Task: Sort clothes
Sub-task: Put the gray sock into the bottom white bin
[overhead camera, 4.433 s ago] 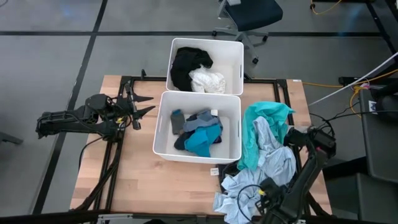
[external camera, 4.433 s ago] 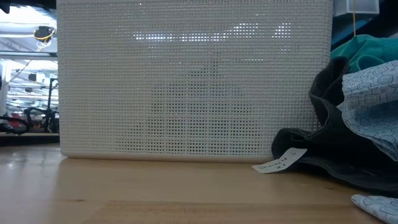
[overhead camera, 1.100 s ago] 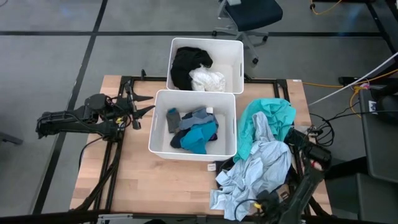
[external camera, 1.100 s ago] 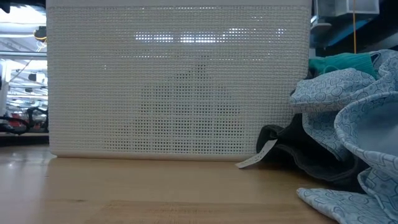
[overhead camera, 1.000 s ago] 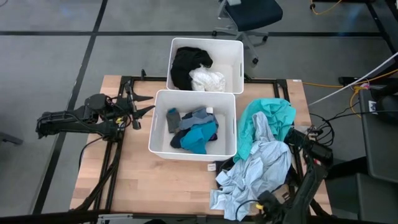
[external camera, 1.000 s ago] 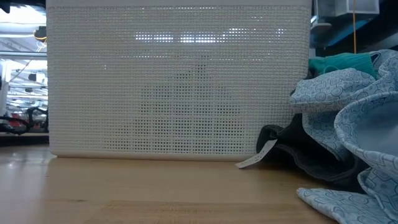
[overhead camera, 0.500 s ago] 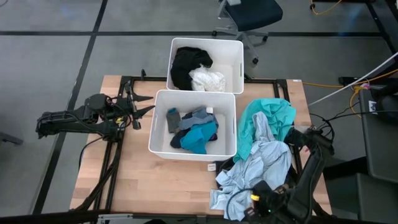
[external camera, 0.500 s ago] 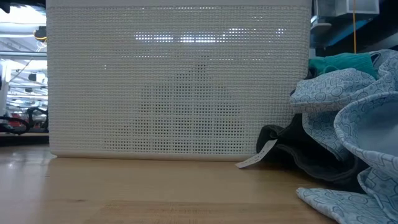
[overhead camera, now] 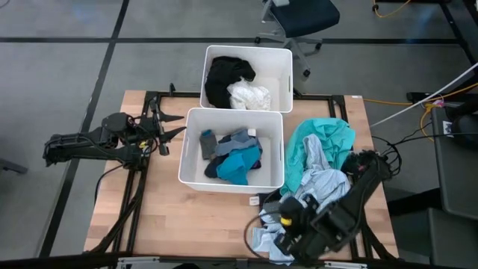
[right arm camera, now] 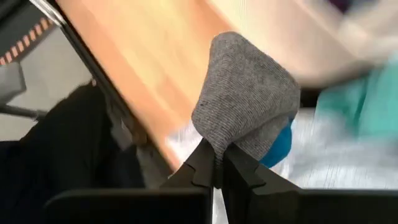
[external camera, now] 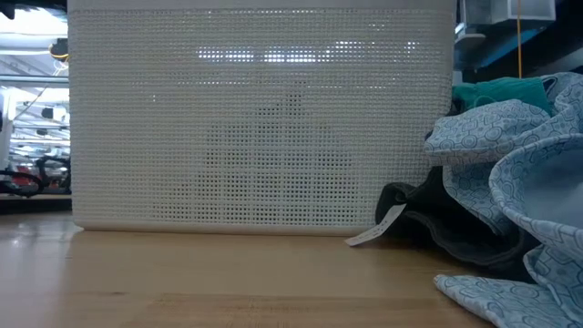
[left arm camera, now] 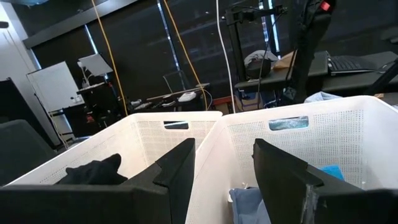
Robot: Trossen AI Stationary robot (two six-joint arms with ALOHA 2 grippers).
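1. 1 grey sock (right arm camera: 249,93) with a blue toe is pinched between the closed fingers of the right gripper (right arm camera: 214,169), above the clothes pile (overhead camera: 317,161) at the table's (overhead camera: 149,209) right side.
2. 2 white bins (overhead camera: 233,149) beside the pile hold sorted garments.
3. Left gripper (overhead camera: 173,125), its fingers apart and holding nothing, waits left of the bins.
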